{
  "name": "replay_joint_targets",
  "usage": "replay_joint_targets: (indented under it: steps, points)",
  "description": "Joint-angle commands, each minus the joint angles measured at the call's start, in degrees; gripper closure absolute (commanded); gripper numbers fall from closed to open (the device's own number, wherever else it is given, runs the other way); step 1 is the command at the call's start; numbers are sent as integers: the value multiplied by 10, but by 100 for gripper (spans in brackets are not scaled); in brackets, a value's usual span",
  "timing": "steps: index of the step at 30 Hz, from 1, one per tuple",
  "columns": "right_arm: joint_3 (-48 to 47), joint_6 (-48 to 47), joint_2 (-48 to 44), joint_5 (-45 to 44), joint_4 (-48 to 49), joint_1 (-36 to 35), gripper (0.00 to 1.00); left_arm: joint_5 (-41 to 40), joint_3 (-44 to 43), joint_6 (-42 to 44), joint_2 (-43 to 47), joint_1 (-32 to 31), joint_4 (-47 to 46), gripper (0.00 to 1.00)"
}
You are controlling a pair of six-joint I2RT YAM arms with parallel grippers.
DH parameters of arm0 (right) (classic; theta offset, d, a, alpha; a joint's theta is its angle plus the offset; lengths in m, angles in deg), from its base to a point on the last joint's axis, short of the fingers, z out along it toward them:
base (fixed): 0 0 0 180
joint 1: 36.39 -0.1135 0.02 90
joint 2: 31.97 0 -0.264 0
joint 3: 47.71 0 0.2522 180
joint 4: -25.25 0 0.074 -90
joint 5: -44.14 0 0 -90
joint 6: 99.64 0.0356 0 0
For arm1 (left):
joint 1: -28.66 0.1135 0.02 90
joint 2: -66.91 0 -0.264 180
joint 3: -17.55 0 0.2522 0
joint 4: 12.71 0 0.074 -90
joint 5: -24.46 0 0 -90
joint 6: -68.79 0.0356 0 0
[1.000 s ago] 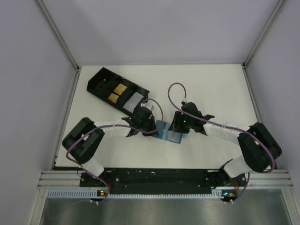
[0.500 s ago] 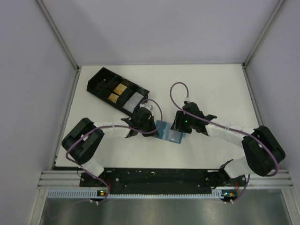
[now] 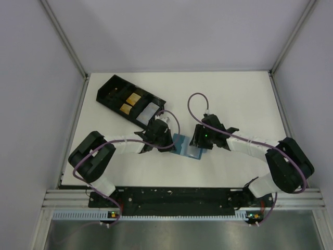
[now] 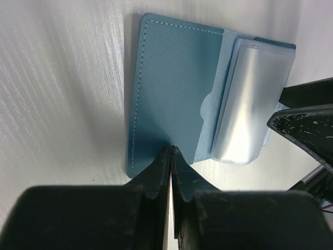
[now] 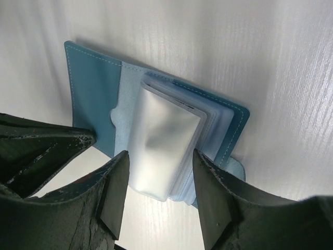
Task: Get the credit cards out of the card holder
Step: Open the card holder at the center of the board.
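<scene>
At the bottom of the overhead view, 2 black robot arms rose from a rail and bent inward, meeting at the middle of a white table. Between their tips lay the card holder, a small blue folding wallet spread open and flat, just below the centre of that frame. In the left wrist view, the left gripper filled the bottom of the frame with its 2 fingers clenched together and nothing between them. Their joined tips rested on the lower edge of the plain blue cover panel, probably to pin the wallet down so it would not slide or lift. In the right wrist view, the right gripper came in from the bottom with its fingers spread apart. They stood on either side of a glossy, silvery stack of clear sleeves that bulged up from the wallet's paler inner panel. Whether the fingers touched the stack could not be told, and that straddle looked like a line-up for a pinch on whatever sat inside. No card face was readable through the plastic. A small pale tab stuck out at the wallet's lower right edge. Farther off, at the upper left of the overhead view, a black compartmented tray sat at an angle. It held a few yellowish and pale pieces too small to identify.
</scene>
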Motion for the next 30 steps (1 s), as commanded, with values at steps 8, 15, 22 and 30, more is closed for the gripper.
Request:
replay_joint_targets:
  steps: [8, 15, 22, 30]
  points:
    - [-16, 0, 13, 23, 32, 1, 48, 13, 16, 0, 6, -2, 1, 95]
    - [-21, -1, 13, 38, 40, 0, 49, 19, 19, -4, 6, -2, -3, 95]
    - [-26, -3, 13, 72, 70, 1, 50, 22, 21, -6, 11, -2, -6, 95]
    - [-39, 1, 32, 117, 129, 1, 48, 22, 21, -6, 29, -3, -9, 94]
